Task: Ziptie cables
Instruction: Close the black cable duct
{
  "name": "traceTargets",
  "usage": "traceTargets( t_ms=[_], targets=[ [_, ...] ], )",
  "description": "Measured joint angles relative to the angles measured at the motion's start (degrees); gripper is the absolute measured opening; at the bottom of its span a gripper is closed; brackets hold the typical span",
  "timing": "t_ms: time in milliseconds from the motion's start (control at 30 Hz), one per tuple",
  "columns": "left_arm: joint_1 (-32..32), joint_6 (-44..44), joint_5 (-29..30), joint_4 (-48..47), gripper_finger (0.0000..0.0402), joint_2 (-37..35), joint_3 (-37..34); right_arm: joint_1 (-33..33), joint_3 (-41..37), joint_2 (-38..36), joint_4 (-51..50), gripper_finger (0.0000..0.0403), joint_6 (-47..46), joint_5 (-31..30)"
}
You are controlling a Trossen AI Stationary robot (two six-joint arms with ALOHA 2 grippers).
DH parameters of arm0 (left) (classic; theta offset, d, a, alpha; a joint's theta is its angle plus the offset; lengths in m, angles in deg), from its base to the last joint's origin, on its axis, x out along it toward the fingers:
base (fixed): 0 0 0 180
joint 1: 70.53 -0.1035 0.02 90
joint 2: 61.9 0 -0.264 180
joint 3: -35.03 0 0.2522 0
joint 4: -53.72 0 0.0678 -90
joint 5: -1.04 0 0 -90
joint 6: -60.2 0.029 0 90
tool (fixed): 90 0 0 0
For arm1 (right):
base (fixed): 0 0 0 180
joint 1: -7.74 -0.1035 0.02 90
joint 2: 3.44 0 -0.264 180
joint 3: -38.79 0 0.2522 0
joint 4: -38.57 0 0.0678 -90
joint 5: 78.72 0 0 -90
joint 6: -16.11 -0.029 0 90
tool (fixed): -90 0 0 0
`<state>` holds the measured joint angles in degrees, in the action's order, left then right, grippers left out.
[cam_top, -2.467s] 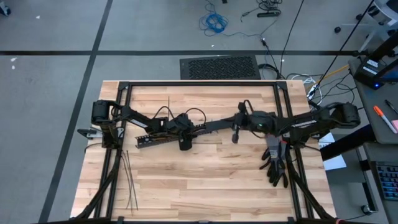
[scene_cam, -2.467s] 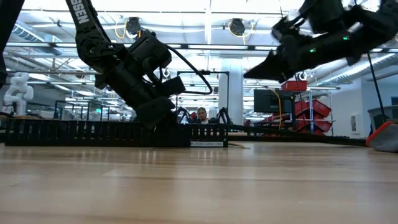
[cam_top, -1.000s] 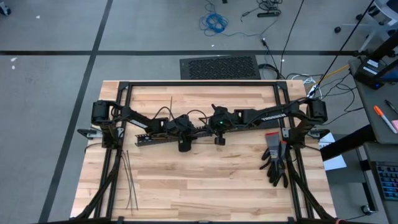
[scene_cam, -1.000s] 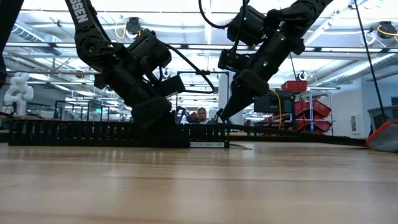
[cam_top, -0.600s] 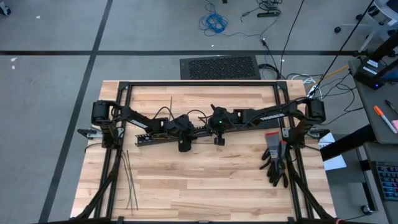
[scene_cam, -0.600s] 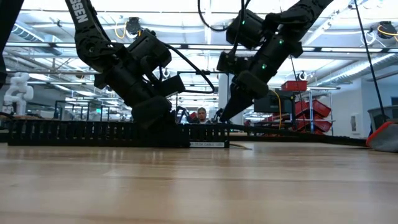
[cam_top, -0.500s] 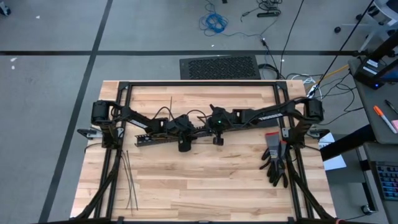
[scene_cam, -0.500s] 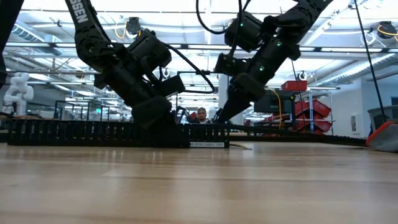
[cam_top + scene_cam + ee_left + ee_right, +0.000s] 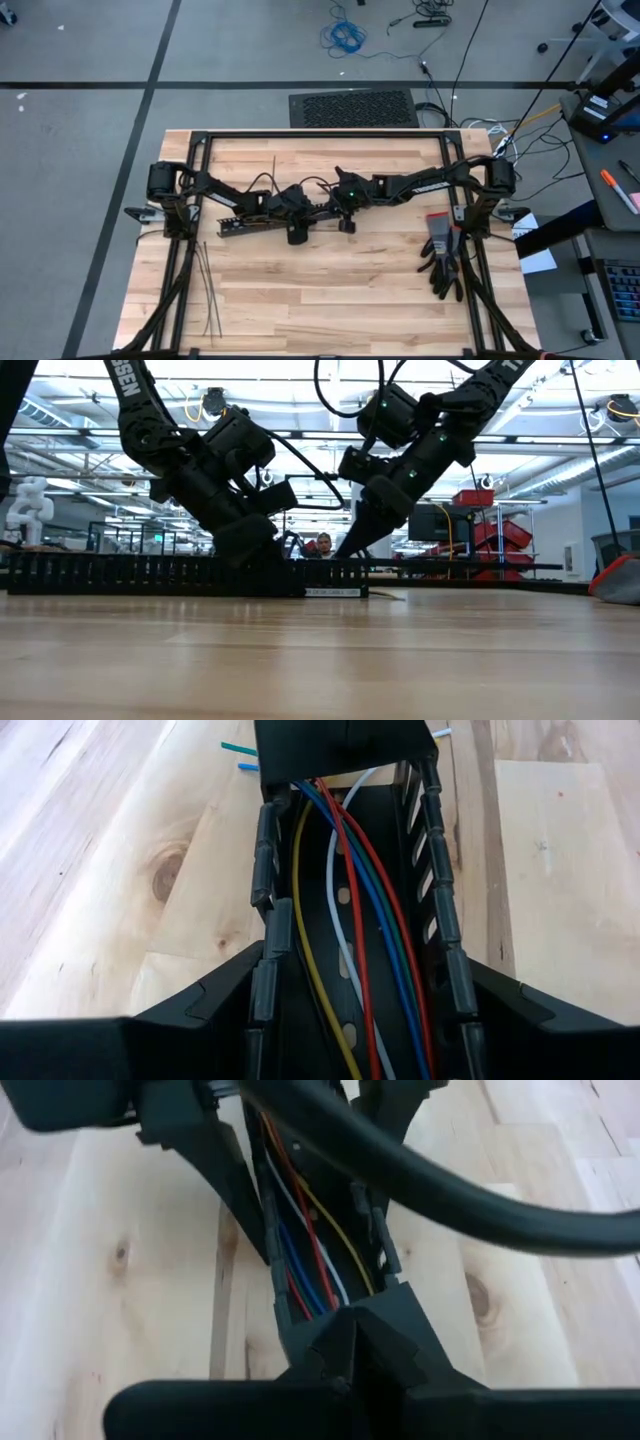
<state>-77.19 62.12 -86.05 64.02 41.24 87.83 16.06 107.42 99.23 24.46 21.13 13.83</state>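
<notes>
The cables (image 9: 350, 930) lie lengthwise inside the black duct (image 9: 255, 221) on the counter (image 9: 330, 290), straddled by the left fingers (image 9: 350, 1050) spread around its walls, while the right fingers (image 9: 355, 1335), pinched shut and empty, point straight along them from the duct's other end.

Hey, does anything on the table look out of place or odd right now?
Nothing looks damaged or spilled. The cables lie inside the black duct, which sits slightly slanted on the table. The zipties lie loose near the left front corner, and black gloves rest at the right edge.
</notes>
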Motion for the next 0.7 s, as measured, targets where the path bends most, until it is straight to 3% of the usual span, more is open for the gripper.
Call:
traceTargets(
  t_ms=[700],
  targets=[
    [0.0,-3.1,2.1,0.9,0.0251,0.1,0.0,-0.1,-0.1,-0.1,1.1,0.0,-2.6,-4.1]
  ],
)
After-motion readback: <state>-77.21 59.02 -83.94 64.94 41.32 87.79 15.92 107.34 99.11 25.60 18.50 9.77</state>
